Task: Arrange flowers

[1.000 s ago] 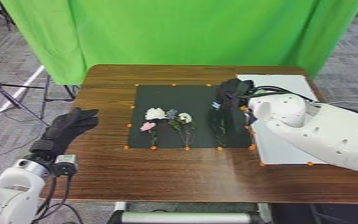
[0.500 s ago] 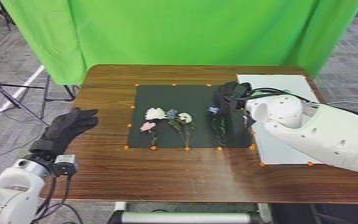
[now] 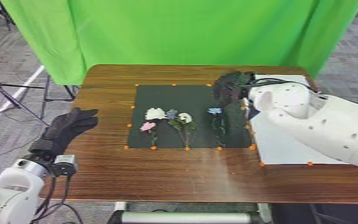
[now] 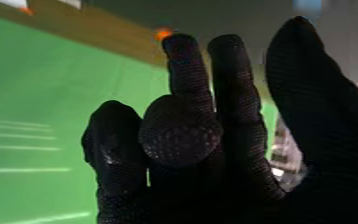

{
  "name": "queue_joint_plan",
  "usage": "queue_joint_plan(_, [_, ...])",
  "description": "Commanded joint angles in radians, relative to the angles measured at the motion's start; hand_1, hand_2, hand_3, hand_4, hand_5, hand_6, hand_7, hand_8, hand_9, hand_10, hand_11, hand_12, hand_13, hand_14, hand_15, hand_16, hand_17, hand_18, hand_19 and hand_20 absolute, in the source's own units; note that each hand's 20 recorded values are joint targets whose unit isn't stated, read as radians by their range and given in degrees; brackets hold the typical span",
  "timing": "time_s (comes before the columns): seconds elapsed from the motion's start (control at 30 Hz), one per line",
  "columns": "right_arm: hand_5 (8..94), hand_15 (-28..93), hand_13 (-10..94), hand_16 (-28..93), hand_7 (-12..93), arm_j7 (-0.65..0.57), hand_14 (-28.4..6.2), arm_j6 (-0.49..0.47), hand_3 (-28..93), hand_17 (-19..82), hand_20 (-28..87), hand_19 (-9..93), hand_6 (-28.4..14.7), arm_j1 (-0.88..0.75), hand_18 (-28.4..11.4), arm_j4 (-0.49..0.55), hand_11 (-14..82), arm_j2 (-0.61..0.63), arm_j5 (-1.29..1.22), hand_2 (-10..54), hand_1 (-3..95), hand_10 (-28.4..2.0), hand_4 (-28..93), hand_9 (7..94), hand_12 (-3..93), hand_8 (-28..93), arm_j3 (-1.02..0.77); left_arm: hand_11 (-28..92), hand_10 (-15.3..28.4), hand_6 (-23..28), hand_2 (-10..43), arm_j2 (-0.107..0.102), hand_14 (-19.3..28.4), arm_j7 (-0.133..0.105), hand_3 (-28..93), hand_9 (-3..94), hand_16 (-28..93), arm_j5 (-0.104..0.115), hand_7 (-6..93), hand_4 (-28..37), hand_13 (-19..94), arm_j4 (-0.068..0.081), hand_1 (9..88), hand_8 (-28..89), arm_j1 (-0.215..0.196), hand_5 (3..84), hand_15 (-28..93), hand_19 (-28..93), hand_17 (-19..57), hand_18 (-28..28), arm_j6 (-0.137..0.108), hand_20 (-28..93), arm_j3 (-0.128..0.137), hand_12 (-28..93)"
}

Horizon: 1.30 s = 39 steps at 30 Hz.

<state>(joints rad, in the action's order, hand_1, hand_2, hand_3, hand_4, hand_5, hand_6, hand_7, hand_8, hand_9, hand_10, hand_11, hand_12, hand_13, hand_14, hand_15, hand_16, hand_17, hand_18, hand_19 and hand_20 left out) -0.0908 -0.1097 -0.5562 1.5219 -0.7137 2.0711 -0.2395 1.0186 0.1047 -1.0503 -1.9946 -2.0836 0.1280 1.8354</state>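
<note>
Five flowers (image 3: 155, 114) on dark mat (image 3: 162, 97) on bench (image 3: 189, 172): four grouped, blue flower (image 3: 214, 110) apart, right. Right hand (image 3: 230, 88) beyond it, fingers loosely spread; left hand (image 3: 67, 128) open at bench's left edge.

On the table (image 3: 184, 175) we see a mat (image 3: 175, 95), with a sheet (image 3: 286, 145) beside it on the right. On the mat's left half we have a cluster of flowers (image 3: 155, 114), stems pointing toward us. Right of that cluster, apart from it, a single flower (image 3: 214, 111) lies on the same mat. Behind the table hangs a curtain (image 3: 202, 35).
</note>
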Motion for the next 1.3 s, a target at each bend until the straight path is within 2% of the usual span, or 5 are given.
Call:
queue_joint_plan(0.03, [56.8, 70, 82, 32, 18, -0.167, -3.1, 0.045, 65, 55, 65, 93, 3.2, -0.008, -15.8, -0.024, 10.0, 0.022, -0.044, -7.6, 34.3, -12.5, -15, 63.7, 21.0, -9, -0.121, 18, 16.3, 5.6, 16.2, 0.002, 18.4, 0.014, 54, 40.5, -3, -0.003, 10.5, -28.3, 30, -0.002, 21.8, -6, -0.004, 43.0, 16, 14, 0.6, 10.9, 0.018, 10, 0.004, 9])
queue_joint_plan(0.17, [49.0, 68, 81, 31, 11, -0.267, -4.0, -0.044, 64, 53, 61, 93, 0.6, -0.032, -16.7, -0.086, 7.6, 0.006, -0.084, -9.4, 28.5, -14.4, -13, 53.9, 20.2, -6, -0.161, 18, 16.3, 5.5, 16.1, 0.002, 18.3, 0.018, 55, 40.5, -3, -0.002, 10.6, -28.3, 30, -0.004, 21.7, -6, -0.007, 43.1, 16, 14, 0.6, 10.9, 0.018, 10, 0.005, 9])
queue_joint_plan(0.4, [44.3, 66, 80, 31, 7, -0.366, -5.0, -0.12, 64, 52, 57, 93, -0.3, -0.088, -17.9, -0.191, 5.8, -0.019, -0.049, -9.5, 23.8, -16.6, -14, 47.6, 18.1, -5, -0.19, 18, 16.0, 5.4, 16.0, 0.005, 18.2, 0.026, 55, 40.3, -3, -0.003, 10.6, -28.3, 30, -0.006, 21.5, -6, -0.01, 43.1, 16, 14, 0.6, 10.8, 0.026, 10, 0.008, 9])
queue_joint_plan(0.73, [46.0, 65, 80, 31, 7, -0.435, -5.8, -0.118, 63, 51, 57, 93, 1.1, -0.158, -18.9, -0.268, 6.2, -0.008, -0.045, -9.5, 22.5, -16.8, -13, 47.7, 17.5, -5, -0.263, 18, 16.0, 5.0, 15.8, 0.005, 18.0, 0.03, 55, 40.2, -3, 0.0, 10.7, -28.3, 30, -0.005, 21.3, -6, -0.008, 42.9, 16, 14, 0.7, 10.8, 0.028, 10, 0.005, 9])
queue_joint_plan(1.3, [48.3, 66, 80, 30, 8, -0.482, -5.9, -0.08, 62, 52, 56, 93, 1.0, -0.223, -18.9, -0.294, 7.4, 0.012, -0.08, -7.4, 25.7, -16.2, -13, 52.0, 17.9, -5, -0.321, 18, 16.0, 4.7, 15.9, 0.009, 18.0, 0.018, 55, 40.2, -4, -0.001, 10.8, -28.3, 30, -0.003, 21.4, -6, -0.007, 42.9, 16, 14, 0.7, 10.7, 0.027, 10, 0.003, 9])
